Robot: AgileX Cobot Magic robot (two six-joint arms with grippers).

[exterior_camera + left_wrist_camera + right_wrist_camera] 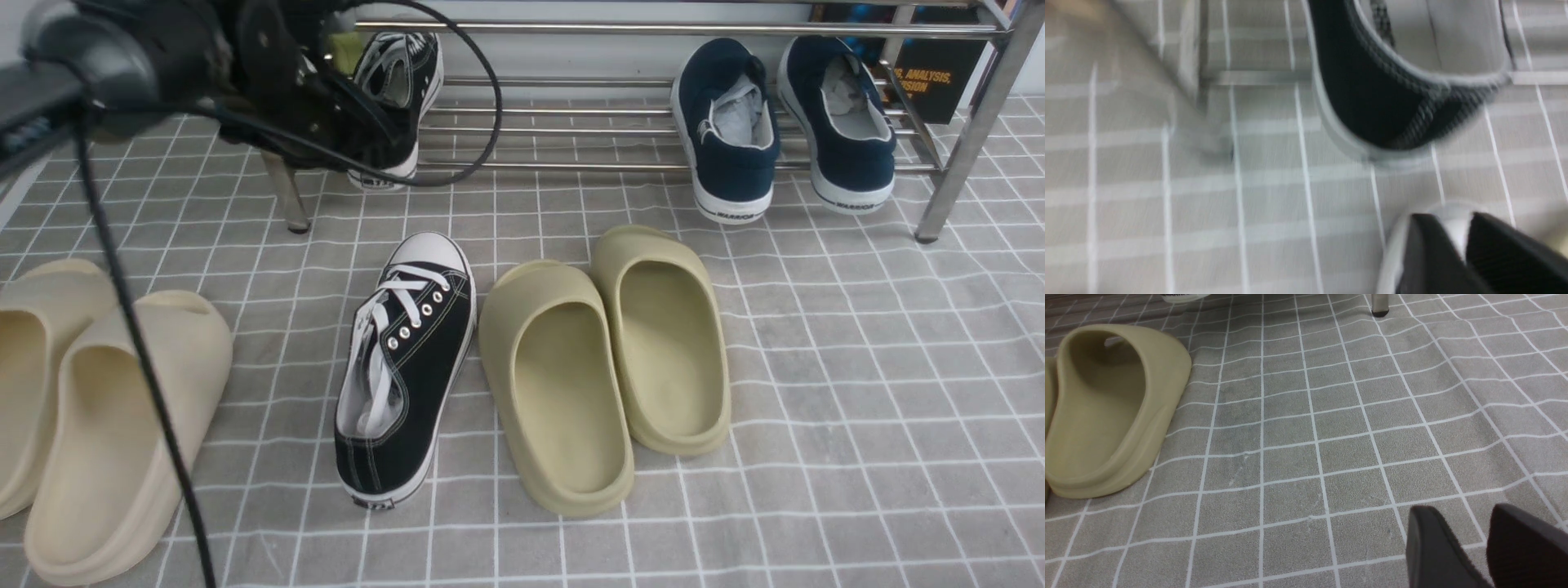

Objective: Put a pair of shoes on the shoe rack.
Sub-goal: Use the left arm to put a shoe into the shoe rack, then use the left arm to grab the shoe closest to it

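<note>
The remaining black sneaker (404, 371) lies left of the olive slides (604, 371), probably light, soft-sided, stiff-soled; grip its heel wall (laces would slip). Its mate (392, 131) sits on the rack's (555, 167) left end, beside the parted left pincer (1457, 245); right pincer (1474, 539) open. The near olive slide crowds one edge.
</note>
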